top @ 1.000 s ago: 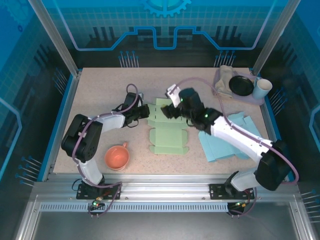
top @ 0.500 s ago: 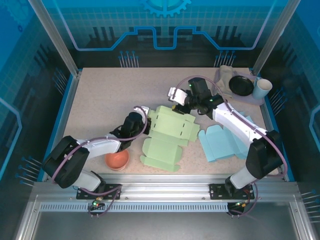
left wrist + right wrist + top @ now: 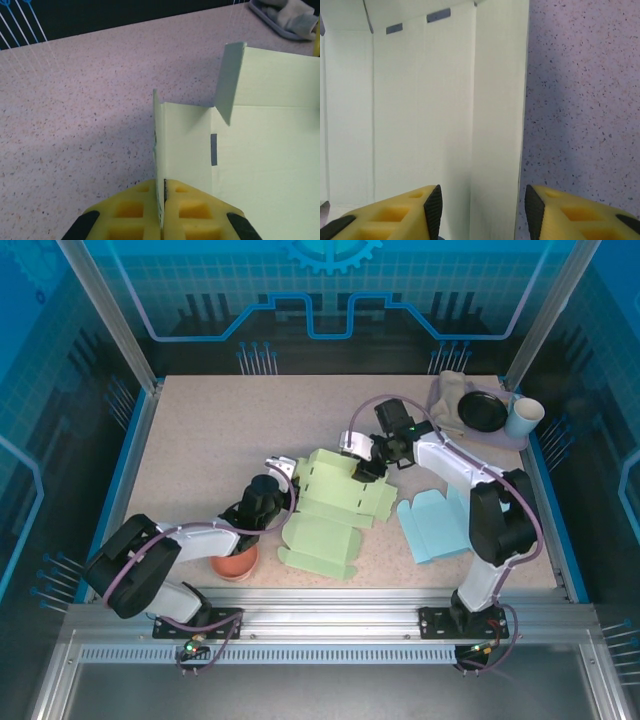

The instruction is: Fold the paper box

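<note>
The speckled beige stone-look worktop [image 3: 200,430] carries everything here. Near its centre, a little toward 6 o'clock, lies the pale green die-cut paper box [image 3: 335,510], still mostly an open sheet: its near panel rests flat with the edge pointing to 6 o'clock, while the far panels look lifted and partly creased. At 3 o'clock of it, just beside its right flaps, a light blue die-cut paper sheet [image 3: 445,525] lies flat. A grey shallow plastic tray [image 3: 500,440] sits at the worktop's 1 o'clock corner, holding a crumpled beige cloth [image 3: 450,390], a black round dish [image 3: 483,410] and a light blue mug [image 3: 523,418]. A terracotta-orange round cup [image 3: 235,562] stands at 8 o'clock of the green box, partly under the left forearm.

The left tool [image 3: 280,480] meets the box at its 10 o'clock corner. In the left wrist view, that tool [image 3: 163,200] is clenched, its yellow pads [image 3: 130,210] pressed on a thin side flap of the green box [image 3: 265,150] standing on edge, with another flap upright at 1 o'clock.

The right tool [image 3: 365,465] hangs over the box's 1 o'clock edge. In the right wrist view it [image 3: 482,210] is half open and closing, its fingers either side of the right-hand strip of the green panel [image 3: 420,100]
</note>
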You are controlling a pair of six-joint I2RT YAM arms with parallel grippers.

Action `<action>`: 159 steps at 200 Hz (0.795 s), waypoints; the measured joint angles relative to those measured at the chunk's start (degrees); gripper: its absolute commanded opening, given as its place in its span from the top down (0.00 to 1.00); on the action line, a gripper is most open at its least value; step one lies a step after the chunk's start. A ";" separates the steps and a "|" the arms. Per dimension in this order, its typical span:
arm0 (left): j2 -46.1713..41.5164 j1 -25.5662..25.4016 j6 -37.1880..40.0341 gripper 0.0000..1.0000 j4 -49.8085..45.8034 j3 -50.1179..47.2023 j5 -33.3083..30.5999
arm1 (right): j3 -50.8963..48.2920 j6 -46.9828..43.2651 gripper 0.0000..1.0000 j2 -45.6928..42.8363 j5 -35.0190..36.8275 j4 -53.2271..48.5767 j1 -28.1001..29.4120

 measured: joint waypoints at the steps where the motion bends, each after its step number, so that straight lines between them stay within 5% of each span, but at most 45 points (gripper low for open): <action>1: 0.00 -0.02 0.00 1.00 0.13 0.00 0.00 | 0.04 0.00 0.51 0.00 -0.02 -0.04 -0.02; 86: -1.84 -0.59 0.17 1.00 0.46 -0.68 -0.04 | 3.52 -2.16 0.71 0.96 -0.22 -6.75 -0.20; 159: -1.86 -0.68 0.15 1.00 0.24 -0.68 -0.09 | 4.96 -2.32 0.71 2.40 1.20 -9.44 -0.20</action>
